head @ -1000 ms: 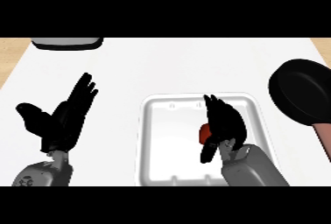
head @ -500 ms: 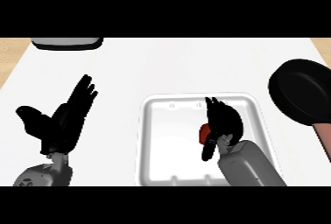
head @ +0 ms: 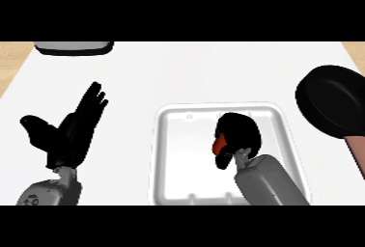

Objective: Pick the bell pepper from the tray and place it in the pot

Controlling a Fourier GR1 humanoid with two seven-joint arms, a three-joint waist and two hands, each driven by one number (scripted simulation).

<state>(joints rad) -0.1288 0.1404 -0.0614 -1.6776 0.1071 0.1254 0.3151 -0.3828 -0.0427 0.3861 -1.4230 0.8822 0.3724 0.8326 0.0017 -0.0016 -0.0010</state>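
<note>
Head view: right hand (head: 239, 135) sits over the middle of the white tray (head: 178, 159), fingers curled down around the red bell pepper (head: 220, 144), of which only a sliver shows at the hand's left side; whether the pepper is off the tray floor, cannot tell. Left hand (head: 68, 132) rests left of the tray, fingers straight and spread, holding nothing. Black pot (head: 335, 106) with a reddish handle lies at the right edge, well apart from the pepper.
</note>
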